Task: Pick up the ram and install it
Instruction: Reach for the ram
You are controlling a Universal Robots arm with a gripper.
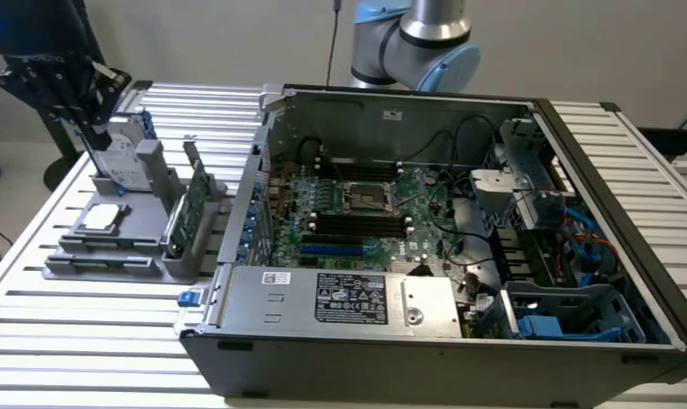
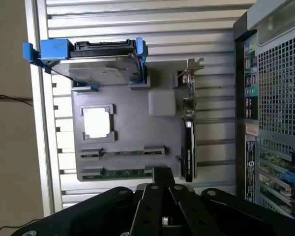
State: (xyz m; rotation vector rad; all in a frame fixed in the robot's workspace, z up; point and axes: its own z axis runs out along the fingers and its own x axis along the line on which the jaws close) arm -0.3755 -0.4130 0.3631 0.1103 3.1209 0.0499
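The gripper (image 1: 68, 100) hangs at the upper left of the exterior view, above the far end of the grey parts holder (image 1: 150, 256). In the wrist view its tips meet in a single point, so I judge it clenched on nothing.

On the holder sit 4 parts. The hard drive (image 2: 96, 66) stands in its blue caddy at the far end. The square silver processor (image 1: 102, 219) lies flat in its pocket. The broad green expansion card (image 1: 193, 204) stands upright along the holder's side that faces the case. The ram (image 2: 123, 173) stands on its long edge in a narrow groove at the end of the holder opposite the drive. In the wrist view that groove is the part of the holder closest to the gripper's tips, which are near it but apart from it.

Across the centre and right of the exterior view is the open computer case (image 1: 616, 256). Its motherboard lies exposed, with black memory slots (image 1: 360, 224) just below the processor socket, and no stick is seated in them that I can make out.

The step in hand looks like the approach to the pick, with nothing lifted or installed yet. A grasp calls for an opened gripper that spans the thin board across its thickness, lined up with the stick's long edge and kept clear of the groove walls. The stick is slim and likely to tilt if it is gripped off-centre.
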